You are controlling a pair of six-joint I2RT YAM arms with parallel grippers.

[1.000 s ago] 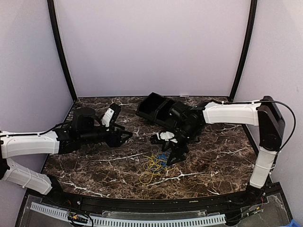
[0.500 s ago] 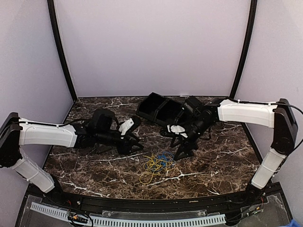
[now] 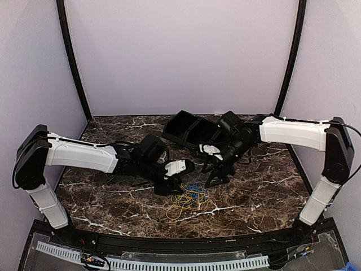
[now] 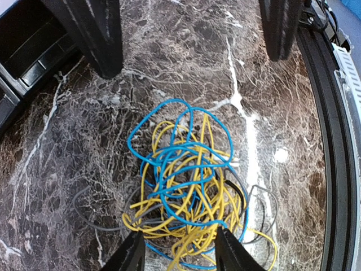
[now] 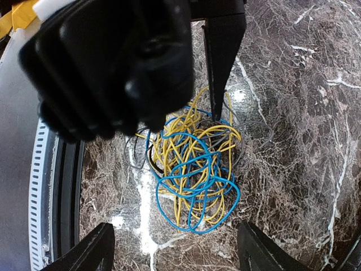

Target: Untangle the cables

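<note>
The yellow cable (image 3: pixel 179 204) and the blue cable (image 3: pixel 193 187) lie in one tangled heap on the marble table (image 3: pixel 113 192), with a thin grey wire among them. In the left wrist view the blue loops (image 4: pixel 169 164) cross over the yellow ones (image 4: pixel 189 228). My left gripper (image 4: pixel 180 257) is open, its jaws either side of the heap's near edge, just left of it in the top view (image 3: pixel 176 182). My right gripper (image 5: pixel 179 254) is open wide above the blue loops (image 5: pixel 197 189) and yellow loops (image 5: pixel 175 152), to the upper right of the heap in the top view (image 3: pixel 216 176).
A black two-compartment bin (image 3: pixel 189 130) stands at the back centre, behind the right gripper; its corner shows in the left wrist view (image 4: pixel 22 51). The black front rail (image 4: pixel 333 141) runs along the table's near edge. Dark posts and pale walls enclose the table.
My left arm has reached further out over the table, so its gripper has come to the cable heap. My right gripper has drawn back a little to the upper right of the heap.
</note>
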